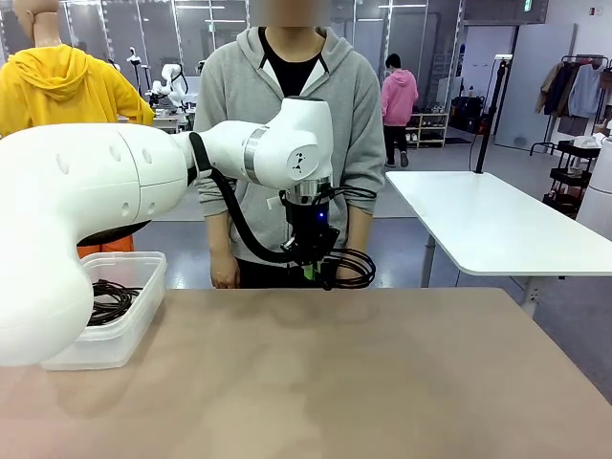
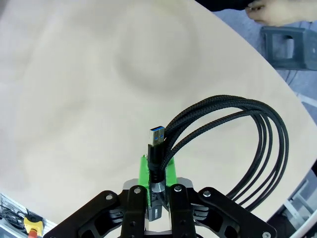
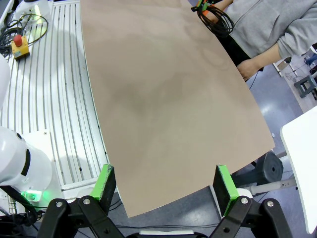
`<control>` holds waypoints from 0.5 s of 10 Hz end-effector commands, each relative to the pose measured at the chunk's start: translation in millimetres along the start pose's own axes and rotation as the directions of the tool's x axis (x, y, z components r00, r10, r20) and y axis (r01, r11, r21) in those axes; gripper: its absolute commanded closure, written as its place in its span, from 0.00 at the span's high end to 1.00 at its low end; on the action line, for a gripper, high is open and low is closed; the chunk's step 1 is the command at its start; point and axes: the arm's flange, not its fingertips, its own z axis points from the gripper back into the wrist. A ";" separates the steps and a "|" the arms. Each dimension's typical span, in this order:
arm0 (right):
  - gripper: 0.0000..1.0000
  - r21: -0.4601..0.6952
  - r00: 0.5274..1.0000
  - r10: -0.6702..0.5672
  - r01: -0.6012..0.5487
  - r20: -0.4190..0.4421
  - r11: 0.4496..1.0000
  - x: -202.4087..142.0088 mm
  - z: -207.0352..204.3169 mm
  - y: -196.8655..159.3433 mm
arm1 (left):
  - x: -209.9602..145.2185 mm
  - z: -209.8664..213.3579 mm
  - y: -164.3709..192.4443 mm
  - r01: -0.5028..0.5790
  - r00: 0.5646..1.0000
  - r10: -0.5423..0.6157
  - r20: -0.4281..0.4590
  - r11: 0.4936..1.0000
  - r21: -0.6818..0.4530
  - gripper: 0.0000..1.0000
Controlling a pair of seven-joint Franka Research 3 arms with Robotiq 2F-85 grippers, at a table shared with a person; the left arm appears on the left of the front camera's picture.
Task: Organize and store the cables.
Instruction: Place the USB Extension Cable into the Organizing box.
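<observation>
One braided black cable coil (image 2: 237, 144) sits clamped in the left gripper (image 2: 157, 173); the right gripper (image 3: 166, 183) gapes apart.

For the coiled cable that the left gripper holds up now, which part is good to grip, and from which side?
Grip the bunched strands just below the plug, as the left gripper does, shut on the coiled cable. There the strands run together as one narrow bundle that fits between the pads. Come from the side away from the loops, which fan out opposite.
</observation>
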 end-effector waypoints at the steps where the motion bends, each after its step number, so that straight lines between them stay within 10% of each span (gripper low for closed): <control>1: 1.00 -0.010 1.000 0.005 -0.005 0.001 1.000 1.3 0.5 0.2 | -0.3 5.1 -1.9 -0.011 1.000 0.011 0.004 1.000 -0.012 0.08; 5: 1.00 -0.010 1.000 0.005 -0.005 0.001 1.000 1.3 0.5 0.2 | 28.6 33.0 48.5 0.104 0.994 -0.101 -0.030 0.989 0.104 0.14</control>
